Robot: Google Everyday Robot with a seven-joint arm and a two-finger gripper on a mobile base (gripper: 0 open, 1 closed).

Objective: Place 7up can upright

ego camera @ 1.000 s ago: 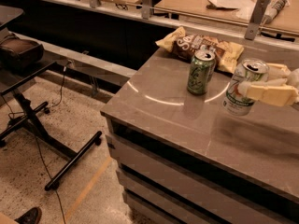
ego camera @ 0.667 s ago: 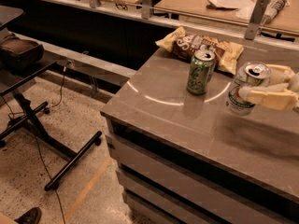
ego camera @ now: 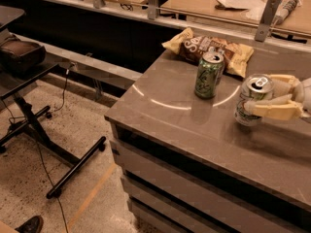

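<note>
The 7up can (ego camera: 252, 100), silvery-white with a silver top, stands nearly upright near the right side of the grey counter (ego camera: 184, 125), its base at or just above the surface. My gripper (ego camera: 260, 97) reaches in from the right edge, its cream fingers (ego camera: 272, 111) opening around the can's upper half, one in front and one behind. The can's green band is partly hidden by the front finger.
An all-green patterned can (ego camera: 208, 74) stands upright left of the 7up can. A chip bag (ego camera: 209, 50) lies behind it at the counter's back. The counter's front edge drops to the floor, where a black stand (ego camera: 34, 125) sits at left.
The 7up can in my gripper has tipped a little more upright and sits slightly lower toward the counter. The green can and chip bag have not moved.
</note>
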